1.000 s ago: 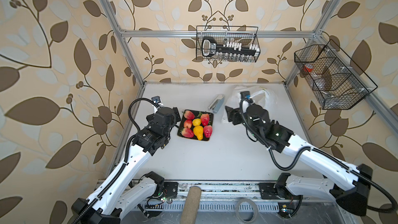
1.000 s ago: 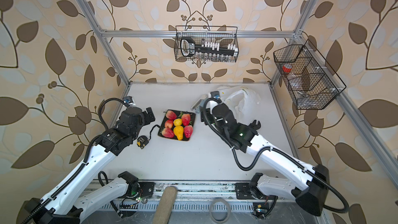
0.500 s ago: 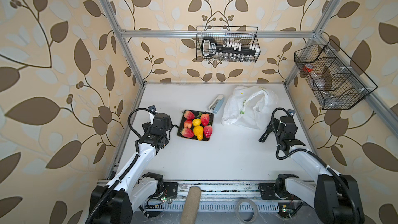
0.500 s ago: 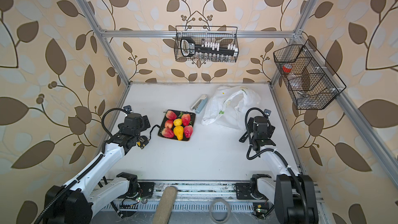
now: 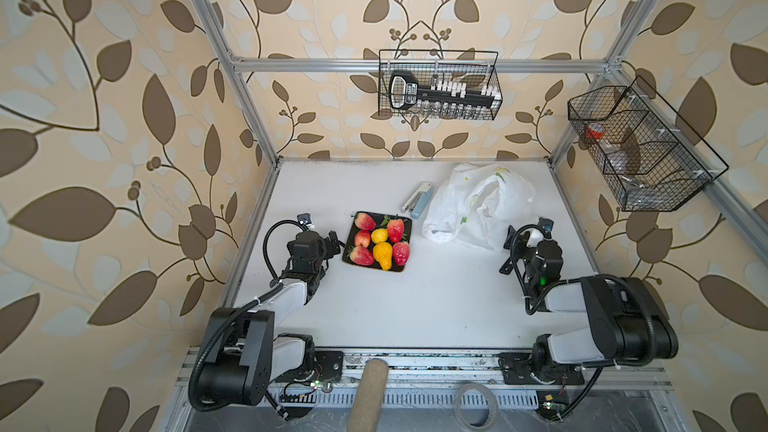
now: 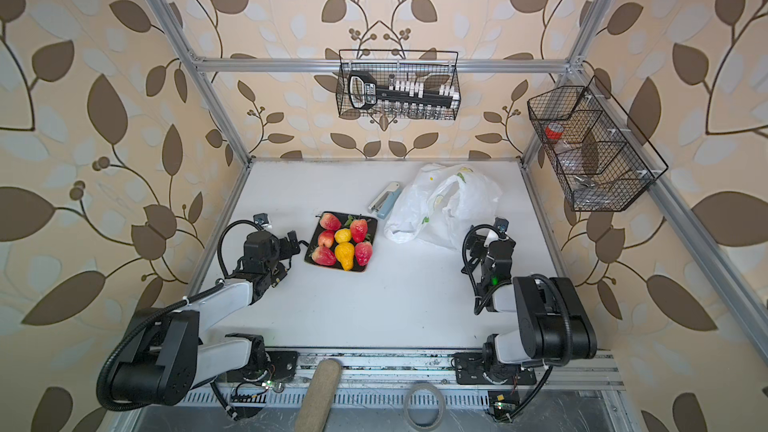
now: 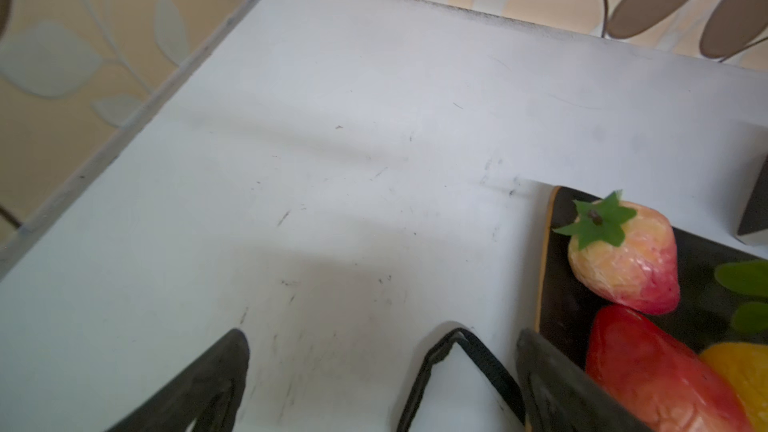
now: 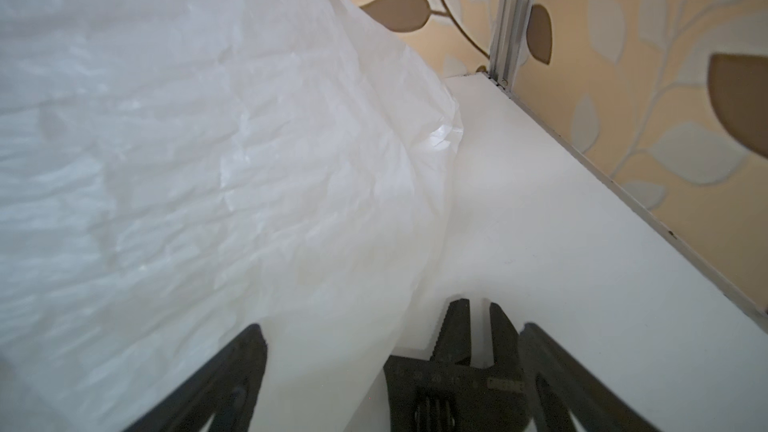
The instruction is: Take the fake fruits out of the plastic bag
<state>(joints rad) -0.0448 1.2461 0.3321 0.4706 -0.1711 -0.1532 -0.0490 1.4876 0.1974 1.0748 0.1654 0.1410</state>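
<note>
Fake fruits (image 5: 382, 254) are lying beside the empty, open left gripper (image 7: 382, 342); the open right gripper (image 8: 392, 330) is facing the slack plastic bag (image 5: 478, 209), worth one look inside.

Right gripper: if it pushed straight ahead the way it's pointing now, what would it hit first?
Probably the plastic bag: its crumpled side reaches between the open jaws of the right gripper. Beside it, only bare table shows.

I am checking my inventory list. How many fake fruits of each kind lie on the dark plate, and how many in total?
Strawberries: 4
Round red apple-like fruit: 1
Lemon: 1
Pear: 1
Total: 7
</note>
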